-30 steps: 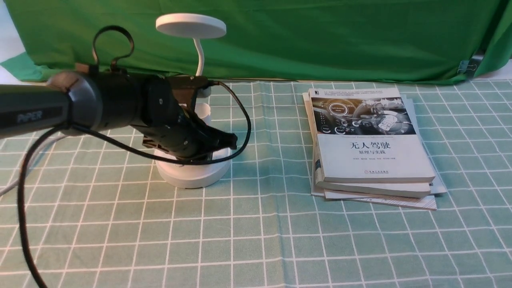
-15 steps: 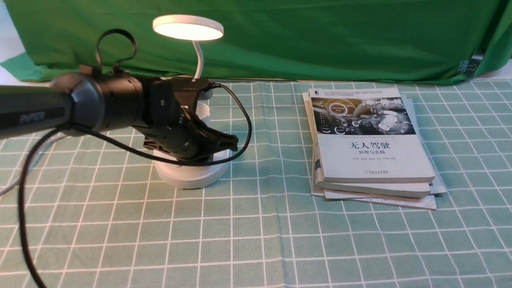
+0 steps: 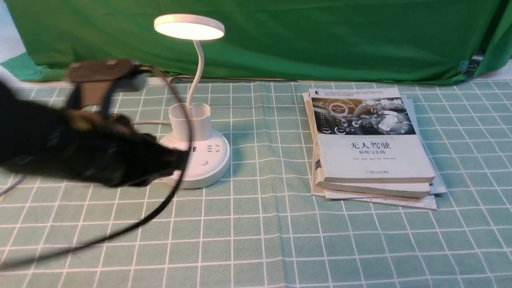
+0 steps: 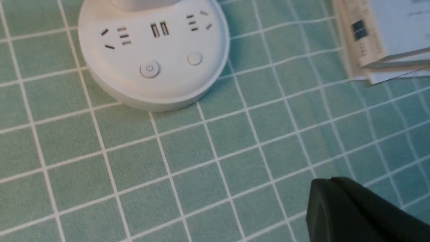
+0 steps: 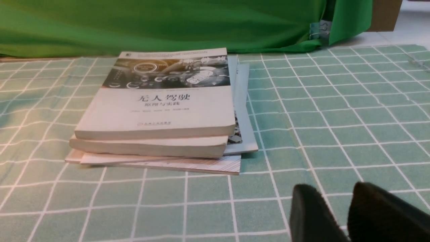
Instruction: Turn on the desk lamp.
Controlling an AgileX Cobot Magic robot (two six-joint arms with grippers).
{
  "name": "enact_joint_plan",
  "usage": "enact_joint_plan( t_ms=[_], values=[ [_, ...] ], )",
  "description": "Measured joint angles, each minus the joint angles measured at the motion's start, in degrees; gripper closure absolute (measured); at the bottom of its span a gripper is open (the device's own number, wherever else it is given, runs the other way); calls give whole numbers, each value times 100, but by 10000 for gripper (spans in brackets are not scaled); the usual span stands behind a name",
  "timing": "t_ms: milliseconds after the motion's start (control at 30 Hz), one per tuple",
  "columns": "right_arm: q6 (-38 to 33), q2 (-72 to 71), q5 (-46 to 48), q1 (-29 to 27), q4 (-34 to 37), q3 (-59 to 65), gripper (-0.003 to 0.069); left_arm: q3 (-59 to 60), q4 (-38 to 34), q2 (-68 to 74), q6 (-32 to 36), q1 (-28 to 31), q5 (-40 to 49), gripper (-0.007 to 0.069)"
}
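Observation:
The white desk lamp [image 3: 196,120] stands left of centre on the checked cloth, and its round disc head [image 3: 189,27] glows lit. Its round base [image 4: 168,84] shows sockets, USB ports, a power button [image 4: 149,69] and a plain button [image 4: 194,58]. My left gripper [image 3: 182,158] is a motion-blurred dark shape covering the left edge of the base in the front view, but raised clear of it. Its fingers [image 4: 322,188] are pressed together, shut and holding nothing. My right gripper [image 5: 336,205] shows only in its wrist view, low over the cloth, open with nothing between its fingers.
A stack of books [image 3: 368,144] lies right of the lamp, also near the right gripper [image 5: 161,107]. A green backdrop [image 3: 320,36] hangs behind the table. The left arm's black cable [image 3: 120,236] loops down over the cloth in front of the lamp.
The lamp head went from dark to lit. My left arm has since pulled back leftward off the base, uncovering the cup holder and the buttons.

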Motion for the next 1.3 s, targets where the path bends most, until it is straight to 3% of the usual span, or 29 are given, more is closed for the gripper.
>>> enact_joint_plan(
  t_ms=[400,633,733,833,933,1100,1300],
  values=[
    [0,0,0,0,0,0,419,1897,-63,-3820,31,0,-491,621],
    [0,0,0,0,0,0,420,2211,-31,-4674,31,0,-488,621],
    [0,0,0,0,0,0,420,2223,250,-4746,31,0,-530,621],
    [0,0,0,0,0,0,419,2439,1093,-4975,38,11,-1124,621],
    [0,0,0,0,0,0,419,2813,1559,-5298,27,230,-2042,621],
    [0,0,-1,0,0,0,419,3756,1922,-6037,22,1119,-3470,621],
    [0,0,-2,0,0,0,419,4774,1690,-6342,17,2002,-3646,621]
  ],
)
